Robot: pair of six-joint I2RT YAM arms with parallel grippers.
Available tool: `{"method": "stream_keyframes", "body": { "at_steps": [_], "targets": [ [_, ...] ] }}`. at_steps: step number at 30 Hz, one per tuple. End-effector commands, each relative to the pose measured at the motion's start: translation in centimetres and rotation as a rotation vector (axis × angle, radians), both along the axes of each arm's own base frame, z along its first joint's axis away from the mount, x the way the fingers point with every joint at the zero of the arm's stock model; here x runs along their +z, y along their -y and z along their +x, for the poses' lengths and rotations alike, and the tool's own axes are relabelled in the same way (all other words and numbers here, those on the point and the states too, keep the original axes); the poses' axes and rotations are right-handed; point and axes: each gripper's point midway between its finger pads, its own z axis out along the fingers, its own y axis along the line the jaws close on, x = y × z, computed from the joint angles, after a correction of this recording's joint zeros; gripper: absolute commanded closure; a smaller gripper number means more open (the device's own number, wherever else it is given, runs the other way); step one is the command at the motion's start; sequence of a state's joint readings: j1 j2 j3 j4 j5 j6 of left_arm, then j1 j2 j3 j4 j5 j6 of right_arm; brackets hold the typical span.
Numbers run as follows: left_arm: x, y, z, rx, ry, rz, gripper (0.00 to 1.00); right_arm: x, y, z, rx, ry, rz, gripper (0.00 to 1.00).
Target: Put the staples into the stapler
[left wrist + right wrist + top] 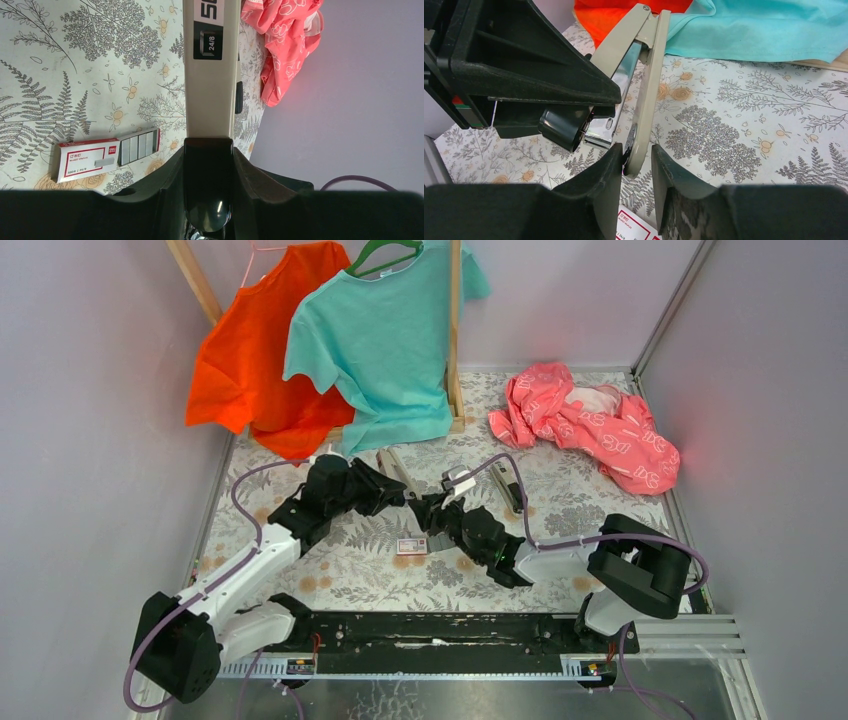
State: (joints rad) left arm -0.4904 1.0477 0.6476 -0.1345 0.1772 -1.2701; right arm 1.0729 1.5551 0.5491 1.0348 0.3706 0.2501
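Observation:
The beige stapler [398, 472] is hinged open above the fern-print table. My left gripper [208, 146] is shut on the stapler's body [209, 75] near its black front end. In the right wrist view the beige base [647, 85] swings away from the chrome magazine [620, 95]. My right gripper [636, 150] is at the base's tip. The staples [411, 546], a red-and-white box with grey strips showing, lie flat on the table just below both grippers. The box is also in the left wrist view [107, 154] and at the bottom of the right wrist view [634, 229].
An orange T-shirt [250, 360] and a teal T-shirt [385, 340] hang from a wooden rack [455, 330] at the back. A crumpled pink garment [590, 425] lies at the back right. Grey walls close in both sides.

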Motion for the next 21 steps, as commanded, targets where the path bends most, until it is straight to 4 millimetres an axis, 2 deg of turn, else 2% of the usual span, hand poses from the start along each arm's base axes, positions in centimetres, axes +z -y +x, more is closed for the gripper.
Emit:
{"method": "stream_keyframes", "body": {
  "at_steps": [1, 5, 12, 21],
  "targets": [
    [2.9, 0.9, -0.5, -0.046, 0.089, -0.07, 1.0, 1.9, 1.9, 2.1, -0.094, 0.041, 0.079, 0.67],
    [3.5, 0.6, -0.5, -0.033, 0.108, -0.074, 1.0, 2.0, 2.6, 2.1, -0.07, 0.026, 0.131, 0.67],
    [3.5, 1.0, -0.6, -0.049, 0.101, -0.1, 1.0, 2.9, 2.4, 1.8, -0.03, 0.034, 0.171, 0.68],
    [3.6, 0.5, -0.7, 0.0, 0.103, -0.135, 1.0, 3.7, 3.6, 3.2, -0.142, 0.042, 0.232, 0.63]
  ]
}}
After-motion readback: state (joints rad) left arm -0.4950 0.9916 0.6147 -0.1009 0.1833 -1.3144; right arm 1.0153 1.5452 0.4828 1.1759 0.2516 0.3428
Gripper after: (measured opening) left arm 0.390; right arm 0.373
